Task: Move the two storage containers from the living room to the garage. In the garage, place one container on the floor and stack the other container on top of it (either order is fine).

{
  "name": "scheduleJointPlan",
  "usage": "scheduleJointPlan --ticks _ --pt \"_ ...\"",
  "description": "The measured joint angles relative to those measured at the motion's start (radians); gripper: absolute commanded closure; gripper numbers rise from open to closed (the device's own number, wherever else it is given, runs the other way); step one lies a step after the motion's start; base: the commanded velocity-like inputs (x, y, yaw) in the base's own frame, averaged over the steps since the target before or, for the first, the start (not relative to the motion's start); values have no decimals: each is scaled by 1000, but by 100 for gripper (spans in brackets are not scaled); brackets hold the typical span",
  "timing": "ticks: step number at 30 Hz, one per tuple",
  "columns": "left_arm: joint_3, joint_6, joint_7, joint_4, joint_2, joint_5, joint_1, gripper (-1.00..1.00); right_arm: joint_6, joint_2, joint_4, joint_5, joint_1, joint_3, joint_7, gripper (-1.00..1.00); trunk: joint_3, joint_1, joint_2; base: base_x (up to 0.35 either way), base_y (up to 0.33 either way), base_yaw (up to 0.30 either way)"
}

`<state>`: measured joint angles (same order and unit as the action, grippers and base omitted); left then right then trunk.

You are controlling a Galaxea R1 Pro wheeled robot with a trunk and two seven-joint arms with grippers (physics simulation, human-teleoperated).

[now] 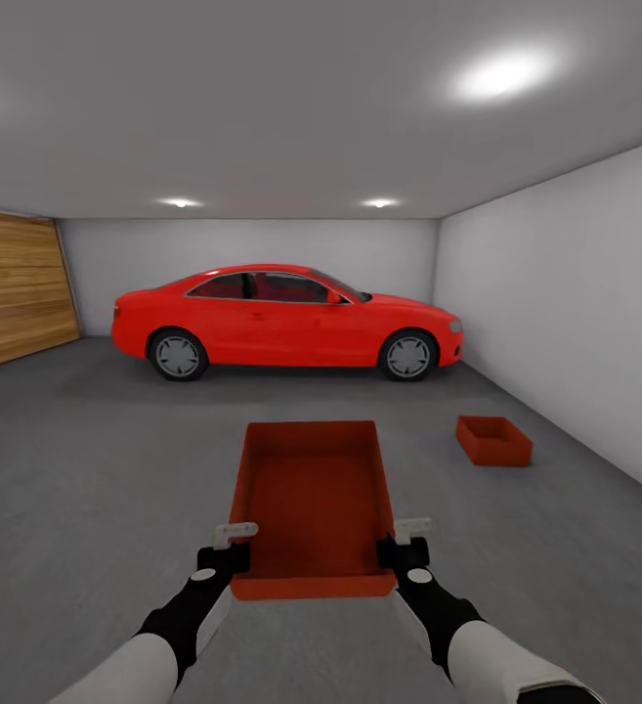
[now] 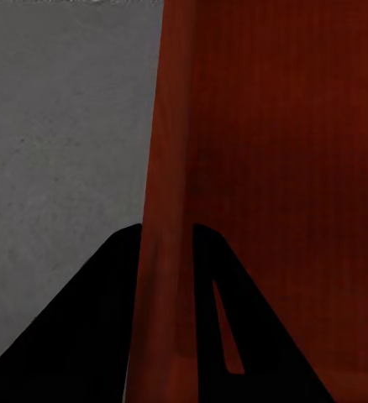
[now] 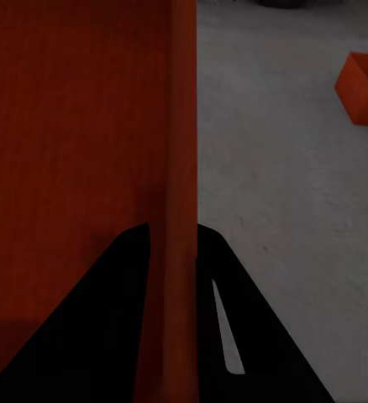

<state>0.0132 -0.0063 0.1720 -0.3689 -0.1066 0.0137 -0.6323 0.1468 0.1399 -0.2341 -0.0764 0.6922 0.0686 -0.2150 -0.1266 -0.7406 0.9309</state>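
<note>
Both arms carried one bin [image 1: 313, 508] out front over the garage floor [image 1: 86, 469]. The left end effector [image 1: 231, 548] and right end effector [image 1: 406, 541] each pinched a side wall, keeping it level. The other bin [image 1: 494, 440] sat ahead right, ready for stacking.

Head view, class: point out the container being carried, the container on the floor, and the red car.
carried container [image 1: 313, 494], head view, on its inner bottom.
container on the floor [image 1: 493, 448], head view, on its front wall.
red car [image 1: 281, 332], head view, on its door.

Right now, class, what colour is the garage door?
Light brown wooden slats, best seen in the head view.
</note>
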Motion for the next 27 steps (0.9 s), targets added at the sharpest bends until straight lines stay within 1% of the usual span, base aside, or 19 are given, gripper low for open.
scheduleJointPlan --ticks 27 --pt "0 1 0 -1 0 0 0 100 0 0 0 0 0 0 0 100 0 0 0 322 0 0"
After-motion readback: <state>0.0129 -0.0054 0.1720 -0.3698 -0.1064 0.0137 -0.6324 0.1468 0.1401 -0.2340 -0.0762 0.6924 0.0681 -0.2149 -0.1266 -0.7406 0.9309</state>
